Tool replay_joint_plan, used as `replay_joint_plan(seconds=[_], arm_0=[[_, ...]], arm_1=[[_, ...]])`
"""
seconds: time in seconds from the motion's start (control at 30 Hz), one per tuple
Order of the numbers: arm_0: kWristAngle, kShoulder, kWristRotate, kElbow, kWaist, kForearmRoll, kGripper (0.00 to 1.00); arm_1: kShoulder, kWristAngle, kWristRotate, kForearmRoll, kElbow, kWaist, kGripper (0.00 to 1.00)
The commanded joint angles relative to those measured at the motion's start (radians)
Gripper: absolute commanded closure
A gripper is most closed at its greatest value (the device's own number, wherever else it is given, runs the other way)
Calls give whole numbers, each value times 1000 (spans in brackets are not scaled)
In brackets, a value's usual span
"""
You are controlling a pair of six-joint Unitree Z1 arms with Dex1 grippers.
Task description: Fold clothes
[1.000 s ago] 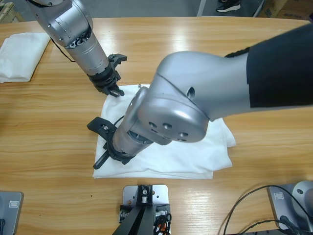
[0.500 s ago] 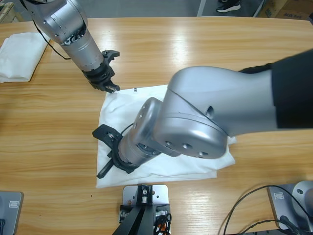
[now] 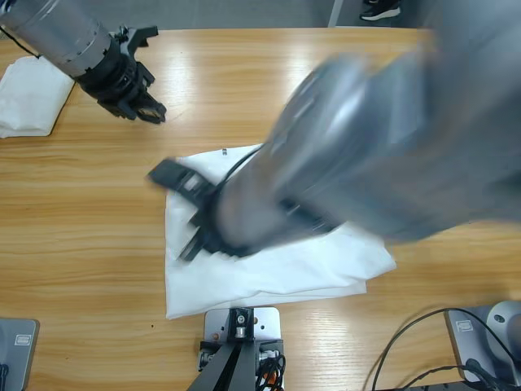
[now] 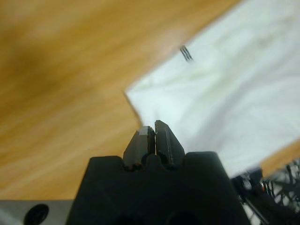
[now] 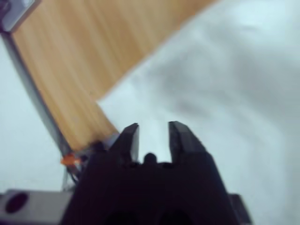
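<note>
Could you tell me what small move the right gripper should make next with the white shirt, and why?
Probably move the right gripper over to the white shirt's upper middle and close on it for another fold. Its jaws stand open well above the cloth, while the left gripper is shut, empty and off over the bare table.

Long glossy wooden table (image 3: 326, 81); grey floor (image 3: 244, 12) beyond.

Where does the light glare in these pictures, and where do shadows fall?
High view: overhead light glares in pale streaks on the wooden table, and the big arm shades the white T-shirt beneath it. Left wrist view: a dark shadow lies on the wood at upper left. Right wrist view: the cloth greys toward the right.
</note>
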Motion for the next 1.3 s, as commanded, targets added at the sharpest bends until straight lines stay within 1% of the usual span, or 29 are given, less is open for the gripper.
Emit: replay_joint_plan(seconds=[0.03,0.07,0.1,0.13,0.17,0.23,0.3,0.47,0.73,0.8,1.0,1.07,1.3], arm_0=[[-125,56,-23,51,-73,-69,1000],[-127,82,-21,22,-77,-69,1000],[-129,107,-19,-9,-81,-69,1000],[-130,134,-18,-46,-86,-69,1000],[-135,164,-22,-82,-94,-67,1000],[-142,223,-30,-145,-115,-62,1000],[-145,264,-41,-170,-131,-59,1000],[-158,295,-42,-147,-163,-44,1000],[-178,344,-56,-135,-176,-28,1000],[-181,356,-59,-139,-180,-29,1000],[-160,379,-87,-141,-180,-29,1000],[-156,382,-96,-149,-180,-29,1000],[-144,377,-107,-165,-180,-26,1000]], arm_1=[[-89,8,-23,110,122,-264,408],[-84,25,-41,104,126,-283,552],[-72,40,-67,98,124,-294,784],[-57,46,-88,93,120,-298,984],[-41,52,-96,82,118,-298,1000],[-10,61,-109,63,112,-298,1000],[13,75,-115,54,102,-298,1000],[45,97,-118,49,94,-298,1000],[107,115,-116,7,98,-298,1000],[130,119,-115,-17,113,-298,1000],[200,120,-115,-161,210,-310,1000],[197,120,-114,-191,242,-322,1000],[158,99,-105,-207,314,-334,1000]])
